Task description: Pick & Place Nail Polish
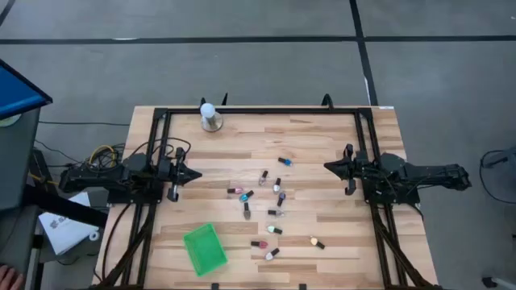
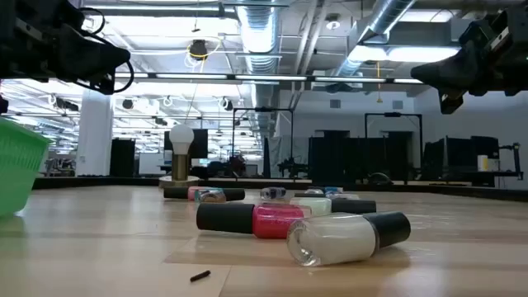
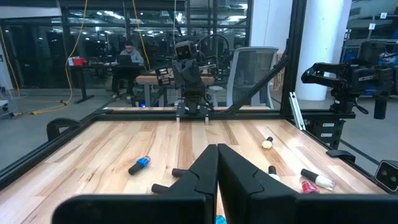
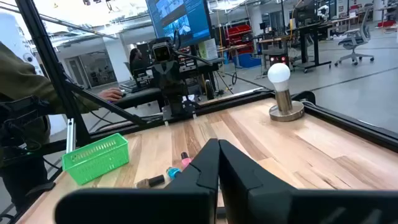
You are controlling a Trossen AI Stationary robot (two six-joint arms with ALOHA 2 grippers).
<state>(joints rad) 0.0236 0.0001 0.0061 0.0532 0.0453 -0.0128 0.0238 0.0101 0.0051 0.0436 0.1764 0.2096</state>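
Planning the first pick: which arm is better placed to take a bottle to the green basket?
Probably left. The green basket lies on the left gripper's side; the nail polish bottles lie mid-table between both, and the right gripper is farther from the basket.

Nail polish bottles point(image 1: 270, 211) scattered mid-table – basket point(image 1: 204, 248) left, stand point(image 1: 210, 116) behind

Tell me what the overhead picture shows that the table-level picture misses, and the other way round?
Only the overhead view shows the whole scatter of nail polish bottles at once, and both arms parked at the table's sides, the left gripper and right gripper both raised with fingers shut. Only the low view shows the big room behind and a close look at the white bottle lying on its side before a pink bottle. Both show the green basket and the ball-topped stand.
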